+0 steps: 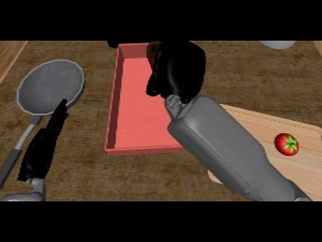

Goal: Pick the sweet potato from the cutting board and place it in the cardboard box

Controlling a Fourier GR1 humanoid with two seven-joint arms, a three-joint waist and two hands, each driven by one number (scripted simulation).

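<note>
While the right hand hangs over the red box, its fingers curl around the mostly hidden sweet potato.
Behind its forearm lies the cutting board with a tomato; the left hand rests straight-fingered, well apart.

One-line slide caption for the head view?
Right hand, curled, above the red rectangular box; a red tomato sits on the wooden cutting board.

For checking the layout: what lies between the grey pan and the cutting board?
In the head view, the red box and the right forearm lie between the pan and the cutting board.
</note>
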